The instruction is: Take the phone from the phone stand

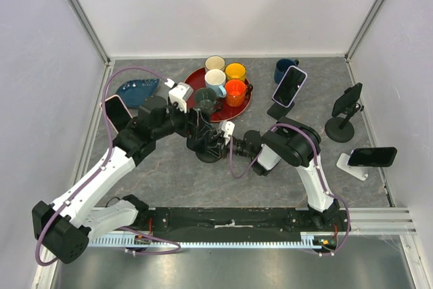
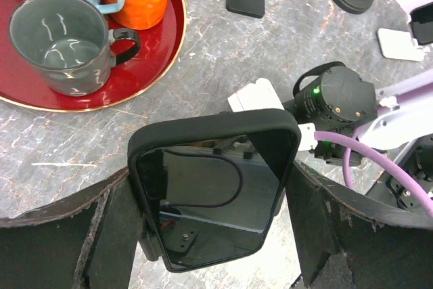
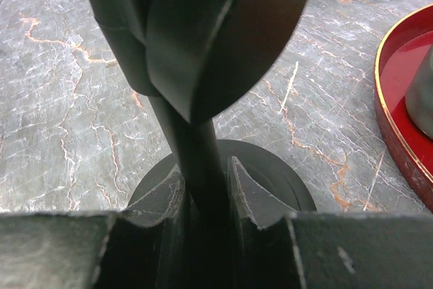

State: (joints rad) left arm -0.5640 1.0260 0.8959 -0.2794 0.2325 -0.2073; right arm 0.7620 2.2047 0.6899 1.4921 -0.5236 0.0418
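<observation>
Left end effector [image 2: 213,221] gripped the phone [image 2: 216,167] by both side edges, fingers wide. Right end effector [image 3: 203,197] pinched the phone stand [image 3: 195,133] low on its post (base flat on table [image 3: 74,99]). Phone was over the stand base, near red tray [image 2: 170,38].

Glossy black phone [image 2: 213,187] faces up, tilted; black stand [image 3: 197,160] stands upright on its round base.
</observation>
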